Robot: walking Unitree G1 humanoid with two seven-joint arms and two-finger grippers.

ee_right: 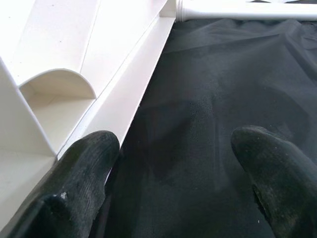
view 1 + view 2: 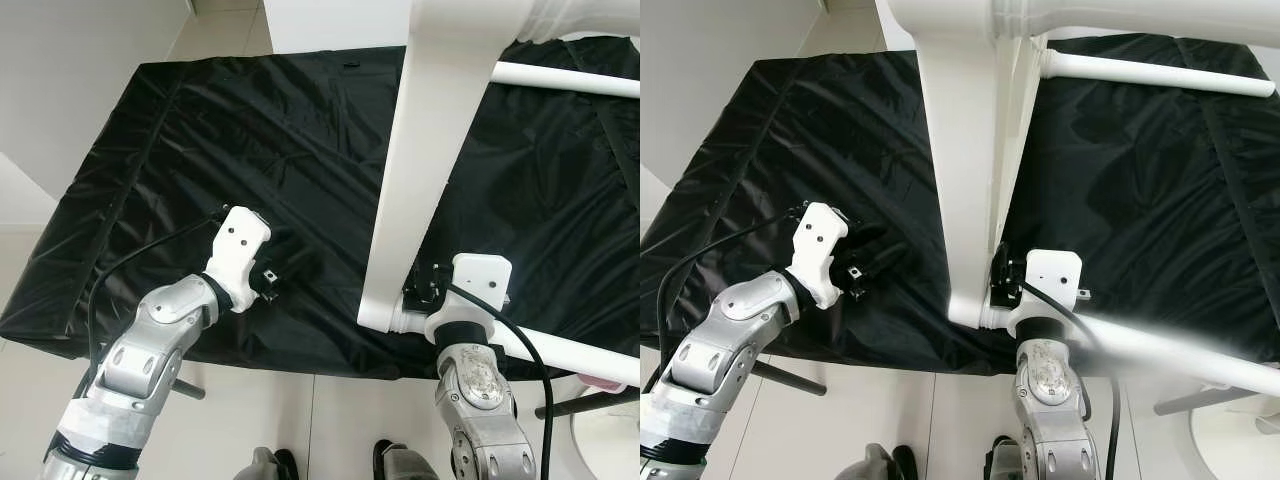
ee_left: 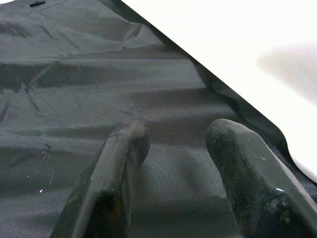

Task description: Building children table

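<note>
White table frame (image 2: 430, 150), right hand (image 1: 173, 183) beside

One white table frame (image 2: 430, 150), one black cloth (image 2: 250, 130), three round white legs (image 2: 560, 78).

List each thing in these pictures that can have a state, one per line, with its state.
Left pincer: open, empty, over the black fabric sheet.
Right pincer: open, one finger beside the table's edge.
White plastic children's table: lying on the sheet, legs partly fitted.
Black fabric sheet: spread out, wrinkled.
</note>
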